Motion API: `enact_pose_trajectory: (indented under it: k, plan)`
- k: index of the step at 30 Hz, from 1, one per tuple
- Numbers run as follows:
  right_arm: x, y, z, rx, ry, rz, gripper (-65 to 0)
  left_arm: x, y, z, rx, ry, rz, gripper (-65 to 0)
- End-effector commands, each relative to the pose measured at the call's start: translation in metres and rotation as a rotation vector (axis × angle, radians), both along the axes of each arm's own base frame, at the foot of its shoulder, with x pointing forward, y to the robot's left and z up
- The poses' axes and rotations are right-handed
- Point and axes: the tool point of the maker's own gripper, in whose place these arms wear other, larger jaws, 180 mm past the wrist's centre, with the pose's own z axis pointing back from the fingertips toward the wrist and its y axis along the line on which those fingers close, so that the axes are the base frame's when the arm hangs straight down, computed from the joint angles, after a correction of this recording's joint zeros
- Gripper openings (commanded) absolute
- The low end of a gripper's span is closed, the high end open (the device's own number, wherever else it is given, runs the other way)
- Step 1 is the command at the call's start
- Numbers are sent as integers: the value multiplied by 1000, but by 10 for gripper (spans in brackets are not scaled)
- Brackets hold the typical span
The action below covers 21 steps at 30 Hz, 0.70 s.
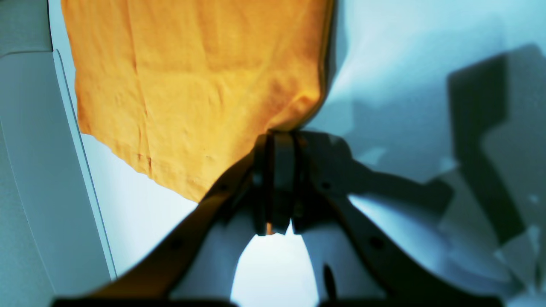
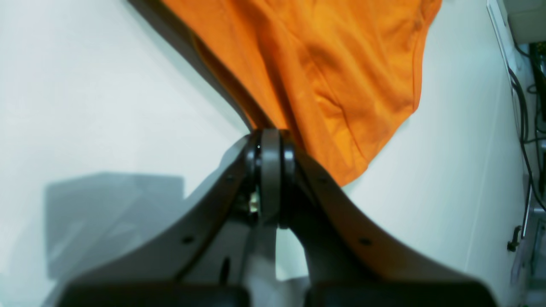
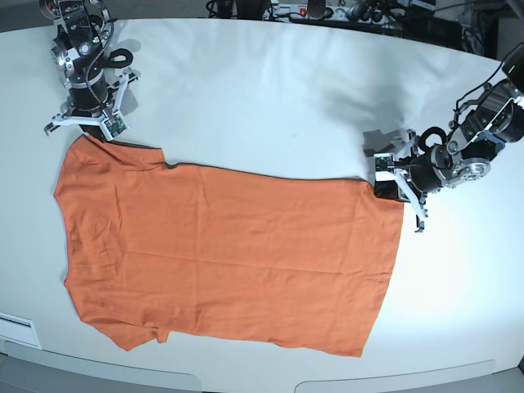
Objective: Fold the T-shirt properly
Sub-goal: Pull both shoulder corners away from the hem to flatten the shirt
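Base view shows one plain orange short-sleeved T-shirt of thin fabric (image 3: pixel 229 254) spread flat on the white table (image 3: pixel 270 90), filling the lower left and centre of the frame, its sleeves toward the left edge and its hem toward the right. No print, brand mark or readable writing shows on the cloth in any view. Two arms are in the frame. The right gripper (image 3: pixel 88 123), at the upper left, sits at the shirt's upper-left corner; in the right wrist view its black jaws are pressed together with an edge of the orange cloth caught at their tips (image 2: pixel 270 138). The left gripper (image 3: pixel 390 182), at centre right, meets the upper-right hem corner; in the left wrist view its jaws are likewise clamped on the corner of the cloth (image 1: pixel 279 138). A bundle of dark cables (image 3: pixel 344 11) runs along the top edge.
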Motion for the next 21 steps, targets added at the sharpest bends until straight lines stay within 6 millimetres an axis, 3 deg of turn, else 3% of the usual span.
enact_pose_trajectory:
  k: [1,7,21]
  plan:
    - [3,-4,7,-17,-18,-4,-650,-9,13,-7,57,47,1,-650]
    - [8,1,41,-57,-98,-9,-650,-10,9,1,55,18,-10,-650]
    - [-56,-16,91,-173,-78,-46,-650,-54,-2,51,97,-21,-158,-650]
